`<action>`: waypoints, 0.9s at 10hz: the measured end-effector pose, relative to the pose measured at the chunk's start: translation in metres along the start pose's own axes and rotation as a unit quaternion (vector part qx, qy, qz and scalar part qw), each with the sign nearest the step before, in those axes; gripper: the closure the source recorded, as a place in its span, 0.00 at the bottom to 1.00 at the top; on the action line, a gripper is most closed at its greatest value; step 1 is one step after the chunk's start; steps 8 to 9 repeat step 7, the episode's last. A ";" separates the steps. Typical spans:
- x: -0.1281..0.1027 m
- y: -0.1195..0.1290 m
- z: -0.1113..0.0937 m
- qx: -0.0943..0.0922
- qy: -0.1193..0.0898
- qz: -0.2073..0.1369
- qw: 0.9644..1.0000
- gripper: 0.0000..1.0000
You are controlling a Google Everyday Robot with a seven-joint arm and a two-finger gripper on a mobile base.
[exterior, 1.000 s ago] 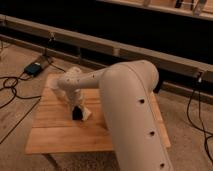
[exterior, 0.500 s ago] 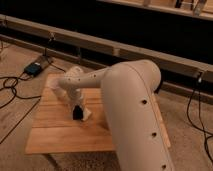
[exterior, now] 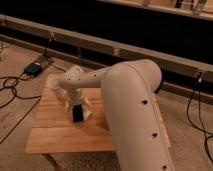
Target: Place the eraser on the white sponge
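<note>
My arm reaches from the lower right over a wooden table (exterior: pixel 55 135). The gripper (exterior: pixel 76 106) hangs low over the table's middle. A black block, the eraser (exterior: pixel 77 113), shows right beneath the gripper, standing on end at or just above the table top. A small white patch, which looks like the white sponge (exterior: pixel 88 114), lies against the eraser's right side. My arm hides most of it.
My big white forearm (exterior: pixel 132 110) covers the table's right half. A blue box (exterior: pixel 34 68) and black cables (exterior: pixel 12 85) lie on the floor to the left. A dark shelf wall (exterior: pixel 125 30) runs behind the table.
</note>
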 end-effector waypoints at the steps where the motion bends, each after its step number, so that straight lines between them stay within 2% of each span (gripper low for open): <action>1: 0.000 -0.002 -0.001 0.001 -0.001 0.001 1.000 0.20; 9: 0.000 -0.003 -0.003 0.001 -0.002 0.003 1.000 0.20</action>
